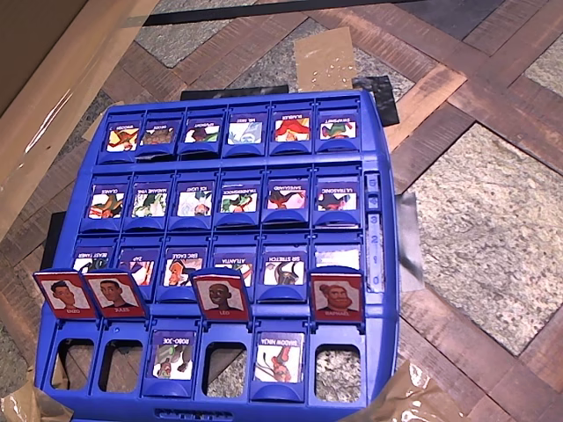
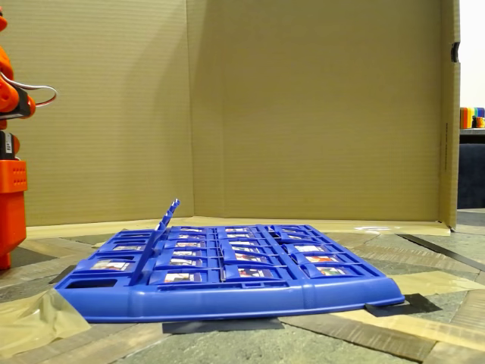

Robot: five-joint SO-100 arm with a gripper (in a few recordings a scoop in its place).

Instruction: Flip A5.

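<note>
A5 is the red-framed tile with a pale, brown-haired man, labelled "RAPHAEL". It stands upright in the nearest row of the blue game board, towards the right in the overhead view. Three more red portrait tiles stand upright in that row: two black-haired men and "LEO". In the fixed view the raised tiles line up edge-on as one slanted blue flap. Part of the orange arm rises at the left edge of the fixed view, away from the board.
The other rows' tiles lie flat, showing white faces with coloured figures. The board sits on a patterned wood-and-stone surface, held by brown tape at its corners. Cardboard walls close the back and left sides.
</note>
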